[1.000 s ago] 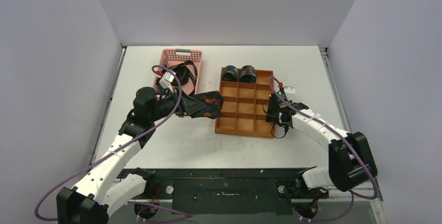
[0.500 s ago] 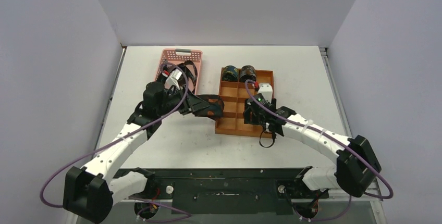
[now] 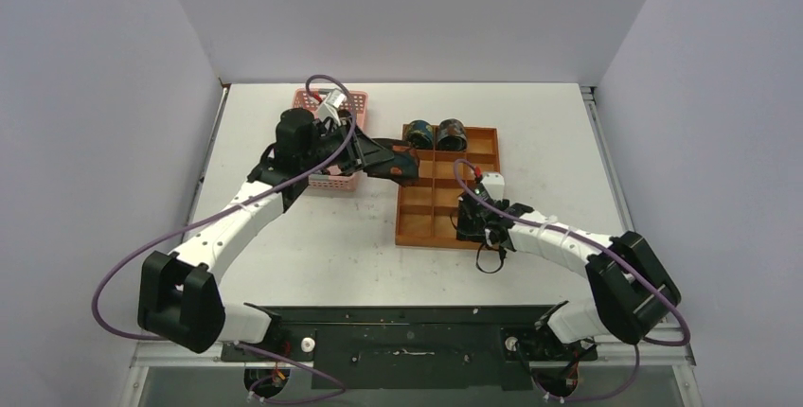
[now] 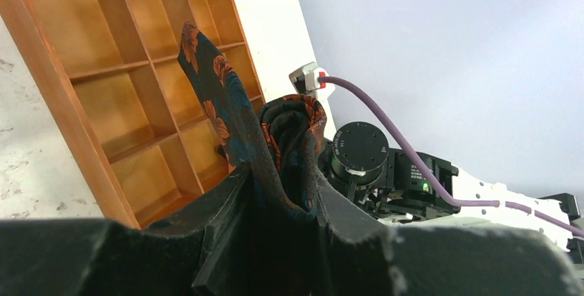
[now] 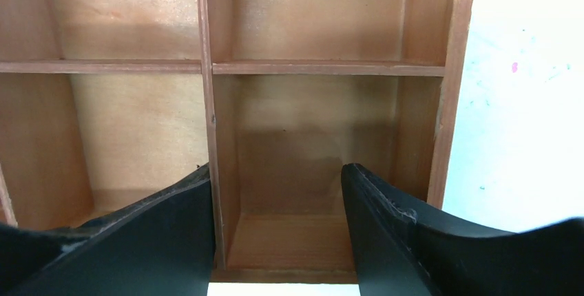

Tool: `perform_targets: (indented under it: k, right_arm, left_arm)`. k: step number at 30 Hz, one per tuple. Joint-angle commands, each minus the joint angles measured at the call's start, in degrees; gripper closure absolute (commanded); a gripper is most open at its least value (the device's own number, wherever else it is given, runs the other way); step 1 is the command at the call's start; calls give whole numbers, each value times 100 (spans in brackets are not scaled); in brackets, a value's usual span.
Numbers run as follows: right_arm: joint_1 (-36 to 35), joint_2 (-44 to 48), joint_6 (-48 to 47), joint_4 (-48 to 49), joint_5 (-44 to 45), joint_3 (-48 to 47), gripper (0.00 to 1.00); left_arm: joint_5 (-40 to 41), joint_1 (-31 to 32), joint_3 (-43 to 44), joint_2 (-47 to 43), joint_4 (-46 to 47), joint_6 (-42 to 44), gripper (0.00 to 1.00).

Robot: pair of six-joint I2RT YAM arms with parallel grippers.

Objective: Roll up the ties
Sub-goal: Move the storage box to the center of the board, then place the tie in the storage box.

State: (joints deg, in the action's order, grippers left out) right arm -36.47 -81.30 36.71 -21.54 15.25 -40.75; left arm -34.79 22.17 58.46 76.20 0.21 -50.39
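Sitting in tray [image 3: 431, 239] far-left, far-middle compartments: two rolled ties [image 3: 419, 133].

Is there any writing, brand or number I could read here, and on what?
No readable text anywhere.
Faint print on the right arm's black wrist housing: too small and blurred to read.
The tie and the orange tray carry no lettering.
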Motion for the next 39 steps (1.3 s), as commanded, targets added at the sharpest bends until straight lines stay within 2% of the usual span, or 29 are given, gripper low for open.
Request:
perform_targets:
  k: [1, 8, 13, 16, 21, 24, 27, 34, 39]
  right_arm:
    - [251, 571, 134, -178, -288, 392, 39]
    - [255, 1327, 135, -588, -198, 401, 34]
    - [241, 2085, 319, -554, 240, 387, 31]
    - [260, 2309, 310, -495, 298, 458, 31]
    - [285, 2288, 251, -407, 213, 556, 31]
    - [306, 2263, 249, -268, 136, 632, 31]
    - [337, 2202, 221, -136, 37, 687, 31]
    - [423, 2110, 115, 41, -94, 766, 31]
    - [441, 2020, 109, 163, -167, 872, 31]
  left_arm:
    - [-229, 103, 560, 383, 493, -96, 100]
    - [-640, 331, 1453, 1495, 568, -170, 100]
    - [-1168, 461, 1726, 2374, 1579, -1061, 100]
    - [-1397, 452, 2057, 2838, 1678, -1284, 100]
    - [-1440, 341, 2909, 3449, 254, -513, 100]
    - [-1305, 246, 3117, 3653, -466, -133, 100]
    - [-1217, 146, 3237, 3825, -782, 67, 100]
    - [-1212, 131, 3595, 4345, -875, 58, 100]
    - [-889, 123, 4188, 4717, -1717, 515, 100]
